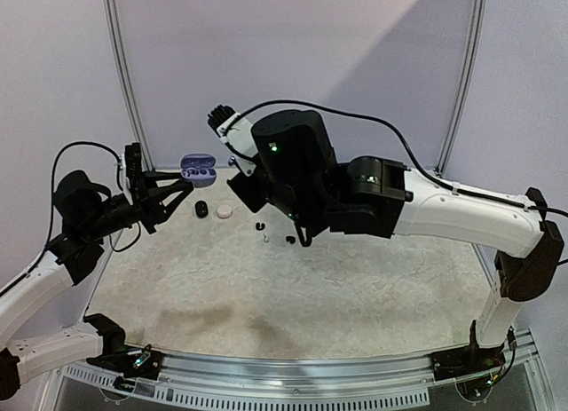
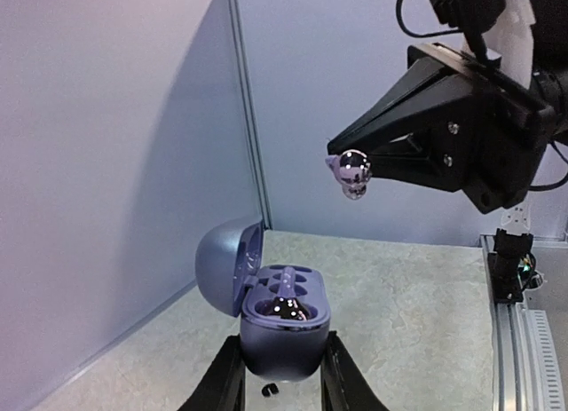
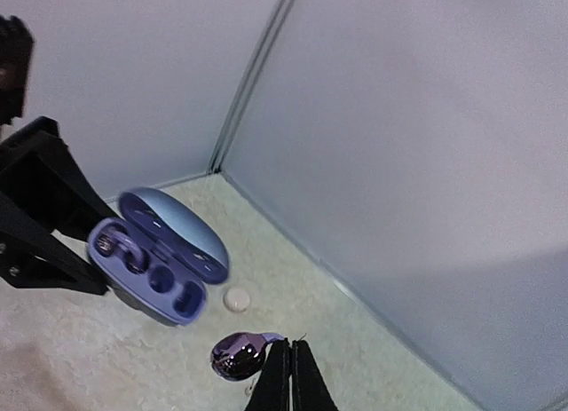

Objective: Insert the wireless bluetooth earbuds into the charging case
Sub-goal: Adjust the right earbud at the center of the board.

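Observation:
My left gripper (image 2: 282, 351) is shut on the lower body of the purple charging case (image 2: 284, 327), holding it above the table with its lid hinged open to the left. One glossy dark earbud (image 2: 286, 309) sits in the near slot; the other slots show empty. In the top view the case (image 1: 197, 167) is at the back left. My right gripper (image 3: 288, 347) is shut on the stem of a shiny purple earbud (image 3: 238, 356). In the left wrist view that earbud (image 2: 353, 173) hangs above and to the right of the case, apart from it.
On the mat below lie a white round piece (image 1: 225, 210), a black bud (image 1: 202, 208) and a few tiny dark bits (image 1: 290, 240). Pale walls meet in a corner just behind the case. A metal rail (image 2: 524, 340) runs along the table edge.

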